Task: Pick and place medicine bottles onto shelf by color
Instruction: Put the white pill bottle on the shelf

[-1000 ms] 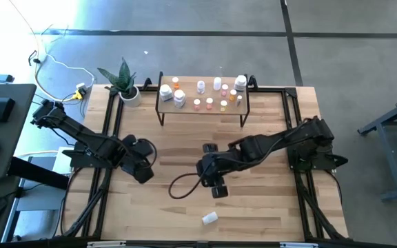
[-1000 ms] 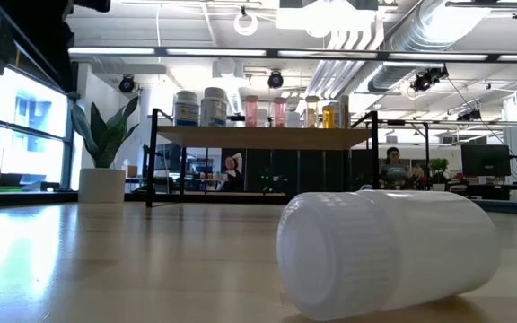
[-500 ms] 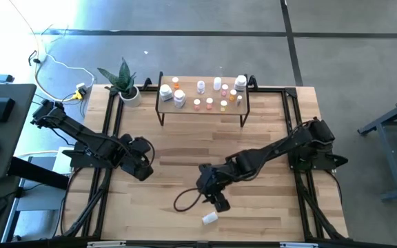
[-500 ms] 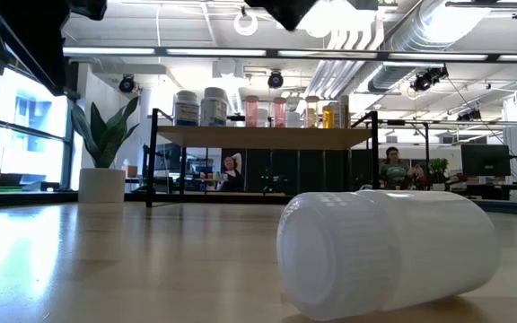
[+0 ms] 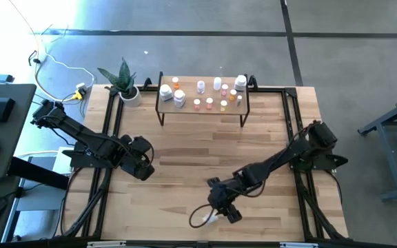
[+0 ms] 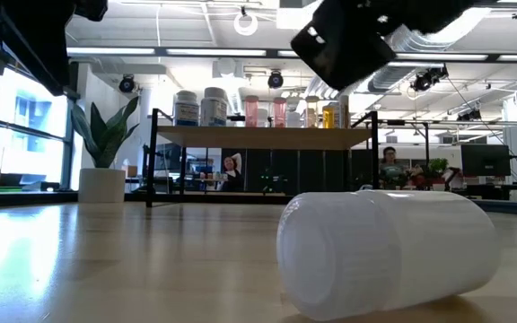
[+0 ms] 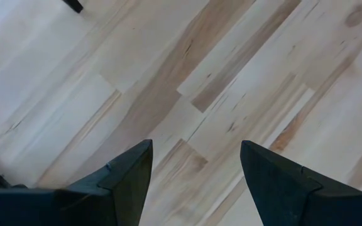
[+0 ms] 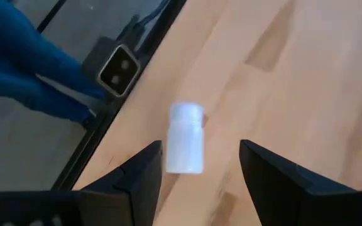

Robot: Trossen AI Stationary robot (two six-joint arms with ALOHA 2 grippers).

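- The right pincer (image 5: 220,212) hangs low over the near edge of the tabletop (image 5: 185,172), directly above a white bottle (image 5: 210,218) that lies on its side there.
- In the right wrist view that white bottle (image 8: 186,145) lies flat on the wood between the two dark fingers (image 8: 140,182), which stand apart with clear gaps on either side of it; nothing is gripped.
- From table height the lying bottle (image 6: 389,251) fills the foreground, cap end toward the camera, and the right arm's dark bulk looms above it.
- The left pincer (image 5: 142,165) waits over the left-middle of the tabletop, its fingers (image 7: 127,176) spread wide over bare planks, holding nothing.
- The shelf (image 5: 202,109) stands at the far edge, carrying the other medicine bottles (image 5: 205,95): white ones at its left end, pinkish and orange ones toward the right, as far as their small size allows.
- A potted plant (image 5: 124,81) sits just left of the shelf.
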